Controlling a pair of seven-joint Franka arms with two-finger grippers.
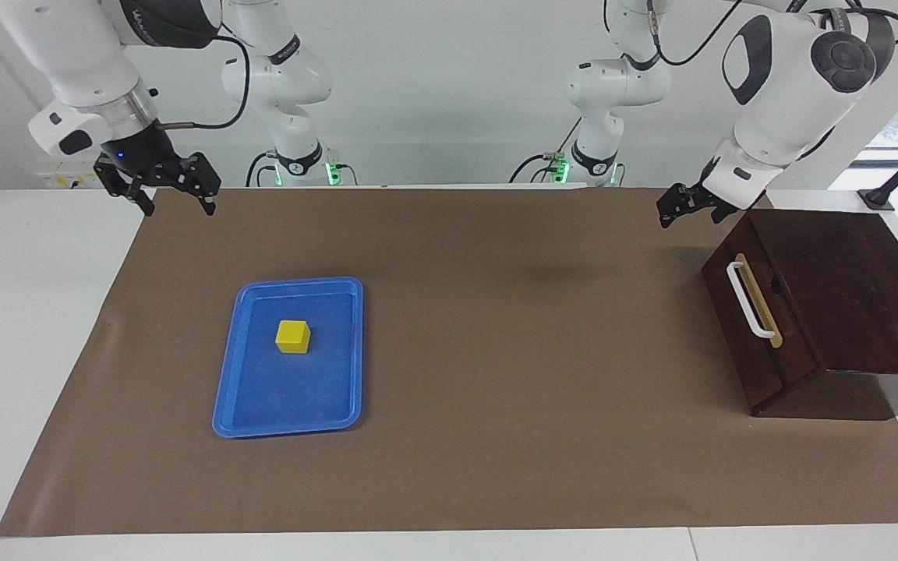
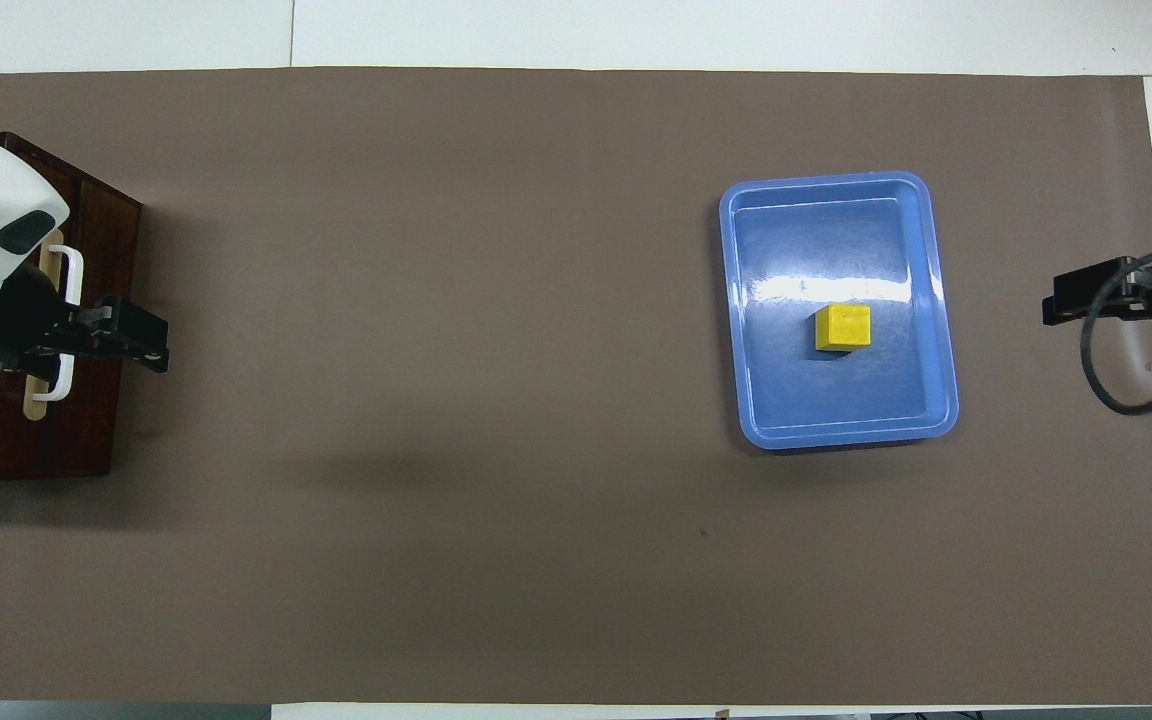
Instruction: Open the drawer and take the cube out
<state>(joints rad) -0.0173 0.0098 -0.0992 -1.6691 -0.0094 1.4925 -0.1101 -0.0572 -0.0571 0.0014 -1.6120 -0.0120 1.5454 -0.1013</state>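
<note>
The dark brown drawer (image 1: 761, 327) stands at the left arm's end of the table and is closed, its white bar handle (image 1: 747, 300) facing the middle of the table. It also shows in the overhead view (image 2: 86, 420). The yellow cube (image 1: 293, 336) lies in a shallow blue tray (image 1: 240, 405), toward the right arm's end; the overhead view shows the cube (image 2: 843, 327) too. My left gripper (image 1: 689, 214) is open and empty, raised over the drawer's front by the handle (image 2: 151, 345). My right gripper (image 1: 176, 204) is open and empty, raised over the mat's edge (image 2: 1051, 300).
A brown mat (image 1: 496, 351) covers the table between the tray and the drawer. White tabletop (image 1: 28, 327) borders the mat at the right arm's end. A black cable (image 2: 1111, 380) hangs from the right wrist.
</note>
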